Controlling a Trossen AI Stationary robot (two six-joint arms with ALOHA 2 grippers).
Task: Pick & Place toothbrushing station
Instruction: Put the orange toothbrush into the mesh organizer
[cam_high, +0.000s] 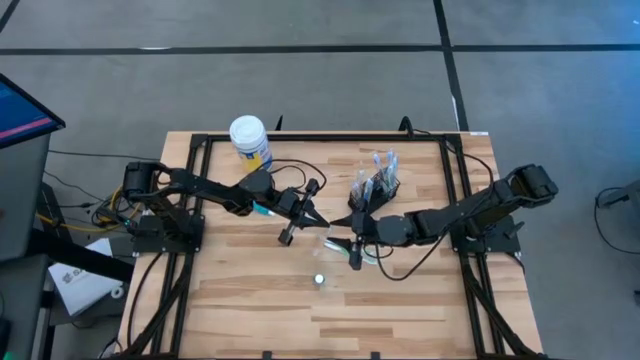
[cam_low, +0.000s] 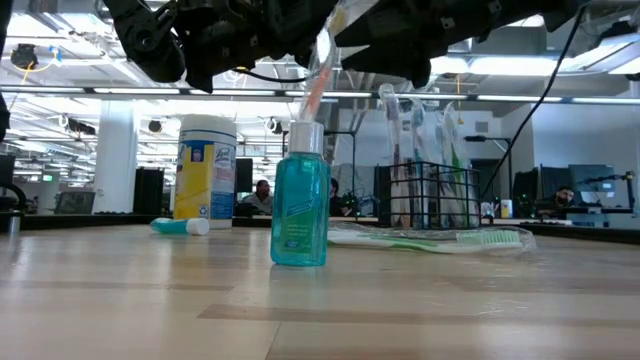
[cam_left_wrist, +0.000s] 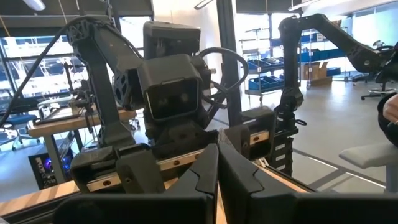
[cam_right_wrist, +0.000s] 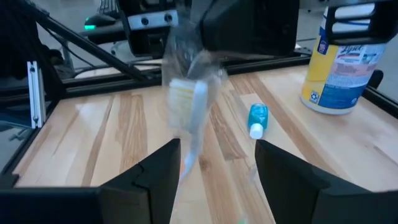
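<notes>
**Toothbrush held in the air between the two grippers**

- Landmark: black wire-mesh holder (cam_high: 378, 185), standing upright at the far side of the tabletop (cam_high: 250, 310), several toothbrushes upright in it
- Left gripper (cam_high: 322, 222): just in front of the holder, toward the left arm's side. Fingers closed together, pinching a clear-wrapped white toothbrush (cam_right_wrist: 189, 106). The brush hangs down from the gripper, well clear of the tabletop
- Right gripper (cam_right_wrist: 217, 162): just in front of the holder, facing the left gripper. Fingers spread wide, one on each side of the hanging toothbrush, not touching it
- Green toothbrush (cam_low: 440, 240): lies flat on the tabletop in front of the holder, under the right gripper
- Small teal tube (cam_high: 262, 210): lies on its side, well to the left-arm side of the holder, below the left arm
- White-lidded yellow-and-blue jar (cam_high: 250, 140): upright, well apart from the holder on the same side, at the far edge
- Clear teal bottle (cam_low: 300, 215): upright, alone, nearer the front edge than the holder
</notes>
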